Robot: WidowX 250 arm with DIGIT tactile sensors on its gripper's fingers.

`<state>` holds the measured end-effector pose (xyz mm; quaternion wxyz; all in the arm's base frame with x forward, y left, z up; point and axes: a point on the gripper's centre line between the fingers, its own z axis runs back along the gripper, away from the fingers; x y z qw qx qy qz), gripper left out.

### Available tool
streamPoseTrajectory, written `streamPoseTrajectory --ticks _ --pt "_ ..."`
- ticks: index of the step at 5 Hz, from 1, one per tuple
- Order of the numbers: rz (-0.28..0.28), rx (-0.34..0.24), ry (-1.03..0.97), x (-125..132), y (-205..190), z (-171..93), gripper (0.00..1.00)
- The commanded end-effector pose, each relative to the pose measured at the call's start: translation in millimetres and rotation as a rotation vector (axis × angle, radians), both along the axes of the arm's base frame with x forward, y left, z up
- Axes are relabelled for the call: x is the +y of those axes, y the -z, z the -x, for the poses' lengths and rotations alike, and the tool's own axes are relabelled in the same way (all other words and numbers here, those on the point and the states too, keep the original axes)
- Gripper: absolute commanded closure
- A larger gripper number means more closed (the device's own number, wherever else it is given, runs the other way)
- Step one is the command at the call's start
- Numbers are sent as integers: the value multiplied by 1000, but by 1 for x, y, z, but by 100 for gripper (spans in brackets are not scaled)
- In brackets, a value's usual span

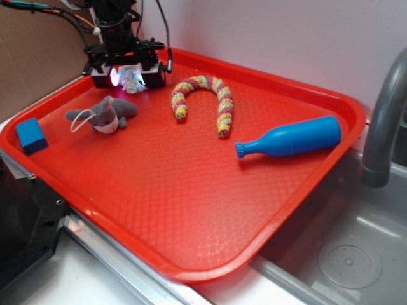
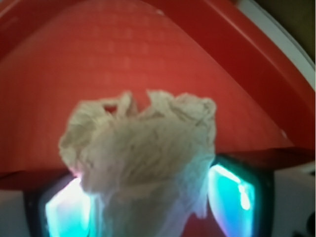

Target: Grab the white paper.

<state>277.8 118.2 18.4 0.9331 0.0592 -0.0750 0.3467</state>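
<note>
Gripper (image 1: 131, 76) at tray's (image 1: 267, 254) far-left corner, fingers (image 2: 237, 190) clamped on white paper (image 2: 143, 158) between them; wad looks soft and crumpled; likely risk: paper compresses further and slips free when lifted.

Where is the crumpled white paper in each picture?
Exterior view: the white paper is at the top left, at the far corner of the red tray, between the fingers of the gripper.
Wrist view: the paper fills the middle and bottom, very close, between the two glowing fingers.
Shared landmark: the red tray, behind the paper in both views.
</note>
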Motion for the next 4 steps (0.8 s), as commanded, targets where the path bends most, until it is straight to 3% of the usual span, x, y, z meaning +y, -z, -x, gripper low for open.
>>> streamPoseTrajectory --ticks 1,2,3,4 --pt "76 45 286 -8 -18 4 100" --pt "103 26 474 -27 -68 30 100" --pt "73 2 544 -48 -118 61 100" --pt "99 -8 644 -73 -168 79 100"
